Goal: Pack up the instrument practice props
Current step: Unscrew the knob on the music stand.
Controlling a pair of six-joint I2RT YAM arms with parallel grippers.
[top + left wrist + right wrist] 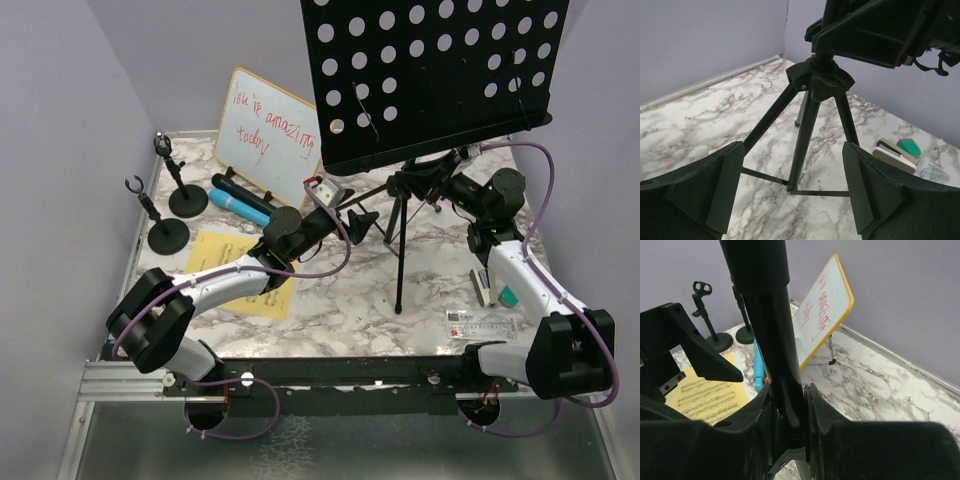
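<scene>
Where the stand (pixel 430 90) is: mid-back of the counter (pixel 350 320), upright on its legs (pixel 765 121).
Long axis: vertical, with the wide end at the top.
Right tool (pixel 790 415): closed around the pole (pixel 775 350), from the right side.
Left tool (pixel 792 150): open, holding nothing; legs straight ahead, near, not touching.
Nearer arm: right, in contact.

Two microphones (pixel 238 207), two mic holders (pixel 167 236), one music desk (pixel 430 70)

the music desk (pixel 440 120) runs off the top edge.
</scene>
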